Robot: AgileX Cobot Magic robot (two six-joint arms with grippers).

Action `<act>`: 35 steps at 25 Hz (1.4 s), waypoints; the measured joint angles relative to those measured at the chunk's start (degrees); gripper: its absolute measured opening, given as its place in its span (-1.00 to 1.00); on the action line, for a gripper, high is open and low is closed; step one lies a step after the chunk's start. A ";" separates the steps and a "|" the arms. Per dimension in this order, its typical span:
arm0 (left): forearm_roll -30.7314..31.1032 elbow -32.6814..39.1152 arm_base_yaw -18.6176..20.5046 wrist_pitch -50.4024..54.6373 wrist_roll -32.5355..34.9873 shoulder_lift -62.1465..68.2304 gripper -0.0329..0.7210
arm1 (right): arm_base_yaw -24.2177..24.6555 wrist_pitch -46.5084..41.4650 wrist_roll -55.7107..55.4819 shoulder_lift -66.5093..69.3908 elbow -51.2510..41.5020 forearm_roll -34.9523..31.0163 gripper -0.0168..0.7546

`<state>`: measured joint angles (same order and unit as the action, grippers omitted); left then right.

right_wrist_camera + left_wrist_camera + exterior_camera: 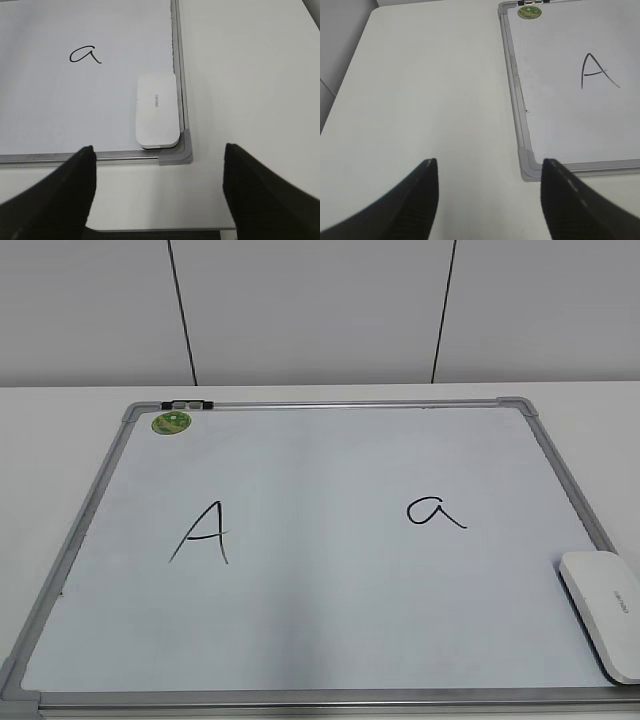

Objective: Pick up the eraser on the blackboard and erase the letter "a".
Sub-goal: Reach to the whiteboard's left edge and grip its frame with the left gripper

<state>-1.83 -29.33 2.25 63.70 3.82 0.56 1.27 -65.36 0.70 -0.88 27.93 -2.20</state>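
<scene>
The blackboard (pixel 300 640) is a large white board in a silver-grey frame, lying flat on the table. The small letter "a" (pixel 435 511) is on its right half and also shows in the right wrist view (pixel 85 54). The white eraser (pixel 607 608) lies in the board's near right corner; it shows lengthwise against the frame in the right wrist view (pixel 157 111). My right gripper (pixel 158 155) is open and empty, above the table just before that corner. My left gripper (pixel 488 167) is open and empty, over the bare table left of the board's near left corner (pixel 529 167).
A capital "A" (pixel 203 532) is on the board's left half. A round green sticker (pixel 171 422) and a small black-and-grey clip (pixel 187 403) sit at the far left corner. The table's near edge (pixel 160 230) runs just below my right gripper. A white wall stands behind.
</scene>
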 joint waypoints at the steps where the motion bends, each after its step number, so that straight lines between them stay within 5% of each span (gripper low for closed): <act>1: 0.00 0.00 0.00 0.00 0.00 0.00 0.34 | 0.00 0.00 0.00 0.00 0.00 0.00 0.57; 35: 0.00 0.00 0.00 0.00 0.00 0.00 0.31 | 0.00 0.00 0.00 0.00 0.00 0.00 0.57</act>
<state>-1.83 -29.33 2.25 63.70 3.82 0.56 1.27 -65.36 0.70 -0.88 27.93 -2.20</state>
